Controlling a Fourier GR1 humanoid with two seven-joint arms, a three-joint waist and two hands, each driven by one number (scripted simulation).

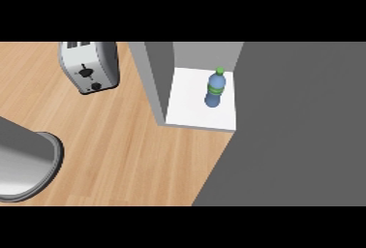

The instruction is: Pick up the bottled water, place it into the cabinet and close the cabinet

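Already the bottled water (215,88) stands upright inside the cabinet (159,82), so its door (300,126) should swing squarely shut, though no hand's fingers show

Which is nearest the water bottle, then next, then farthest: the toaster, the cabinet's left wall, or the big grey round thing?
No hand shows, so this is ranked from the bottled water.
1. Cabinet's left wall, just left of it.
2. Toaster, far off at top left.
3. Grey round thing, at the lower left edge.
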